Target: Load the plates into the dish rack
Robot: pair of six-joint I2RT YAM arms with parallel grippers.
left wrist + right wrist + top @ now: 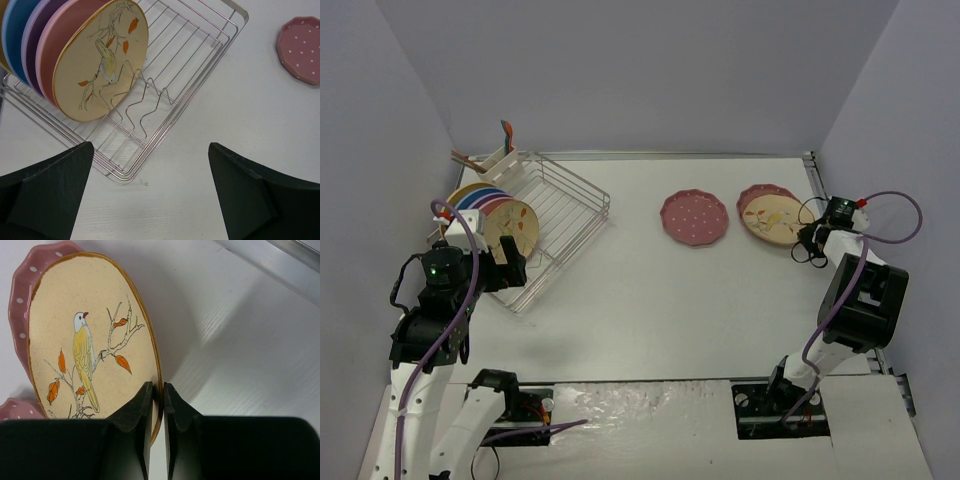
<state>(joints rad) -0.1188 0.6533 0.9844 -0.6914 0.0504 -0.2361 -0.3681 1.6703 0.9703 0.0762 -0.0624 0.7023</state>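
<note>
The silver wire dish rack [565, 205] stands at the back left and also shows in the left wrist view [190, 65]. Several plates stand in it: blue, purple, pink, and a cream bird-printed one [510, 228] [100, 65] in front. My left gripper [510, 268] [151, 147] is open and empty just outside the rack's near corner. A dark-pink dotted plate [694, 217] [300, 47] lies flat mid-table. At the right, a second cream bird plate [775, 217] [90, 340] lies on another dotted plate [755, 195] [20, 295]. My right gripper [810, 238] [158, 390] is shut on this cream plate's rim.
A white utensil caddy [500, 160] with utensils is clipped at the rack's far left corner. Grey walls enclose the table on three sides. A metal strip [280, 260] runs along the table's edge near the right gripper.
</note>
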